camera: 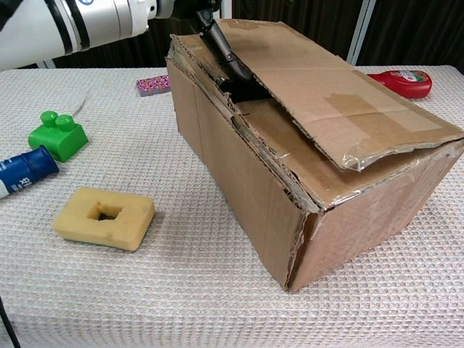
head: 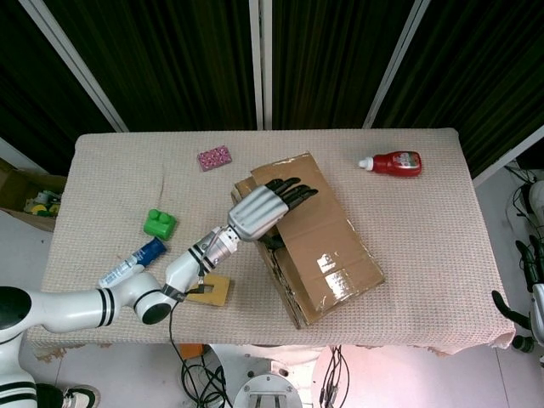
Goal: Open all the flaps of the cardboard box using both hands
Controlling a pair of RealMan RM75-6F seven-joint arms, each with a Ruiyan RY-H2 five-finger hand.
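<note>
Currently the left hand (head: 262,208) lies palm-down over the cardboard box (camera: 304,181), its dark fingertips (head: 299,190) extended side by side on the top flap (camera: 326,94), one finger (camera: 230,61) reaching under that flap's edge. Below the fingers the box sits mid-table. Right hand (head: 534,285) hangs at the table's far right edge; its finger spread cannot be told. A yellow sponge (camera: 104,217) lies in front of the wrist.

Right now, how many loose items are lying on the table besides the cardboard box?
5. Pink pack behind the box's left end; red bottle at far right; green block, blue tube and yellow sponge on the left. The box may hide others.
</note>
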